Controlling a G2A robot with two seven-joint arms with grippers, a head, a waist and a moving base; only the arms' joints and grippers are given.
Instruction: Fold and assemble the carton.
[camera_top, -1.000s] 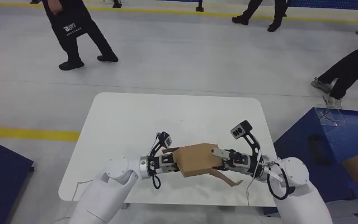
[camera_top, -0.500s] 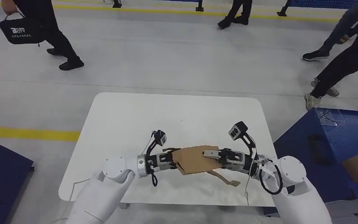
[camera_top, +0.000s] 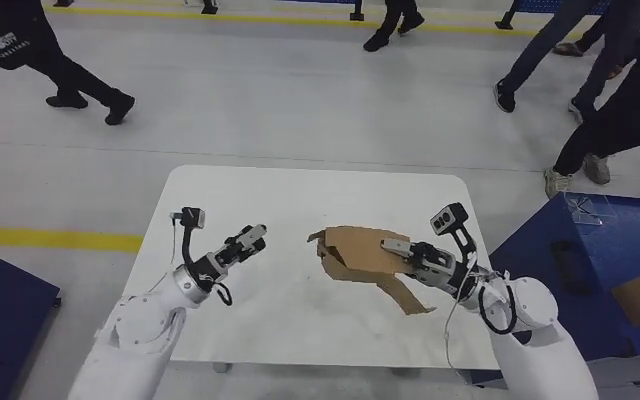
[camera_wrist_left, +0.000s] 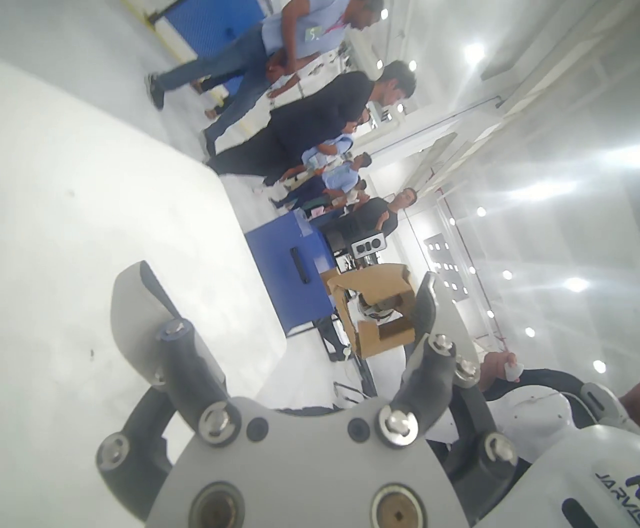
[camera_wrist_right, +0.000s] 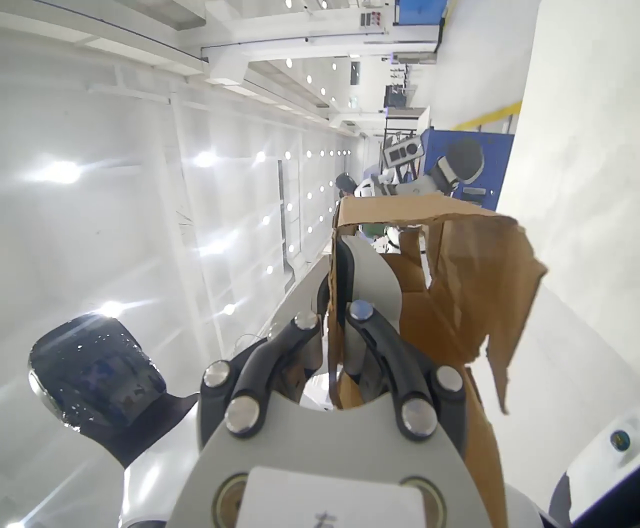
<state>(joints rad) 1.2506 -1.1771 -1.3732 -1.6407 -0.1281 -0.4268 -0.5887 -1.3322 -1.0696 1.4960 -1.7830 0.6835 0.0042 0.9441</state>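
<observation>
Everything I see is lit brightly and evenly from overhead. In the top view the white rounded table (camera_top: 300, 200) comes through almost washed out, and the brown cardboard carton (camera_top: 355, 255) throws only a faint, soft shadow on it. Both wrist views look up into rows of round ceiling lamps (camera_wrist_left: 575, 285). These flare into streaked starbursts and lay a milky haze over the wall and ceiling around them, strongest around the lamps (camera_wrist_right: 55, 172) in the right wrist view. The table burns out to plain white there too. The white ceiling beams (camera_wrist_right: 300, 45) bow toward the edges of the wrist views.
</observation>
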